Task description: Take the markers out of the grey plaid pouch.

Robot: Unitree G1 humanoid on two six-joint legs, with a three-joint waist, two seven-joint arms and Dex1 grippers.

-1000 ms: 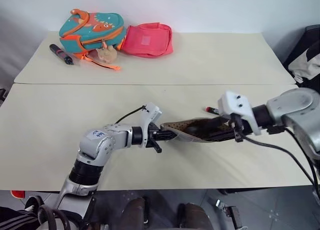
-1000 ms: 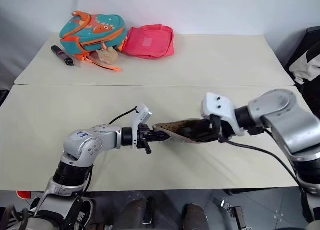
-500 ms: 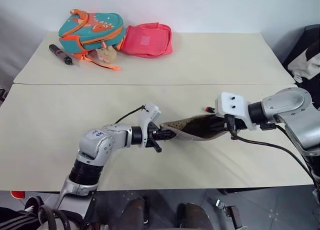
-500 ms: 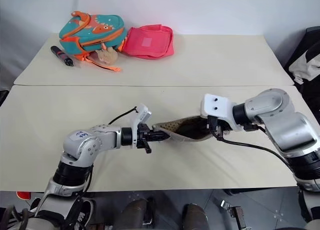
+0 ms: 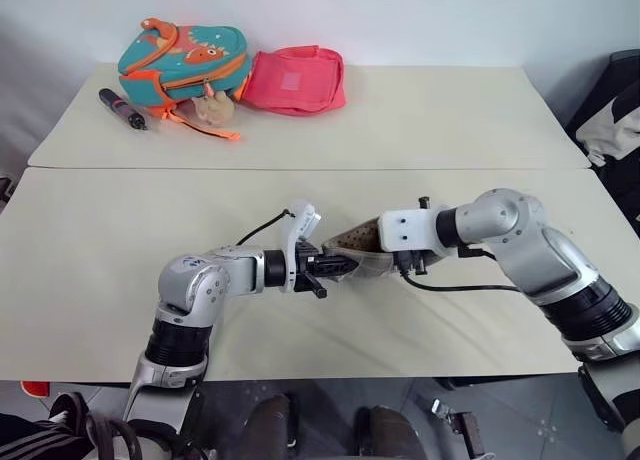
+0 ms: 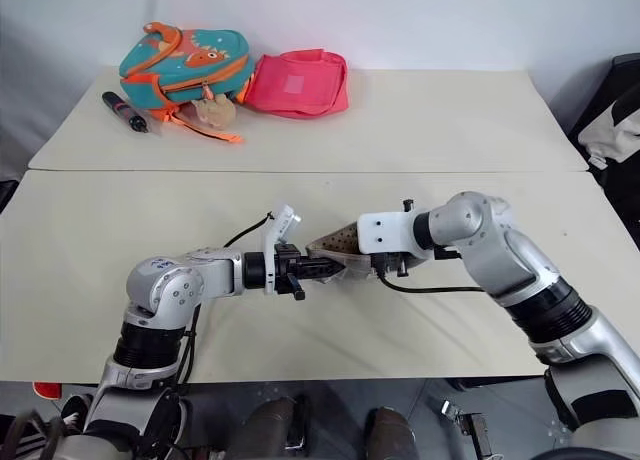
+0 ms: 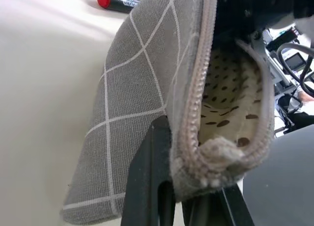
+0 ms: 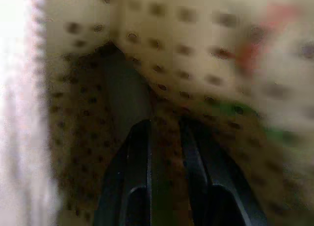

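On the near half of the cream worktop [image 5: 120, 280], the left gripper [image 5: 335, 267] has its jaws clamped tight on the zipper-end corner of the flat grey plaid fabric pouch with thin white grid lines [image 7: 142, 113], holding that end up off the surface with the mouth gaping toward the robot's right. The right gripper [image 8: 164, 132] is pushed into that mouth from the opposite side, pointing down and toward the left arm; its two black fingers [image 8: 137, 152] stand a narrow gap apart against the tan dotted lining [image 8: 162, 54], and the wrist view shows nothing pinched between them.

The relation that matters lies inside the pouch: a blurred patch of bright green [image 8: 230, 110] with a reddish smear [image 8: 267, 27] beyond it sits off to one side of the fingers, not between them. Whether that is a marker's green cap or only marks on the dotted lining cannot be read; the pale marker is probably the plain, dot-free shape just ahead and left of the fingers, though it is too soft to say for sure. The pouch runs lengthwise from one gripper to the other, so the right arm, already inside, is the one placed to reach it; the judgement is that its fingers need to shift ahead and left toward the pale shape before closing.

Just beyond the pouch, the slim black marker with a red end [image 7: 115, 0] lies on the worktop, already outside.

At the far edge rest a teal-and-orange child's backpack [image 5: 183, 62], a pink fabric pouch [image 5: 295, 80] touching it, and a chunky black pen with red accents [image 5: 122, 109].
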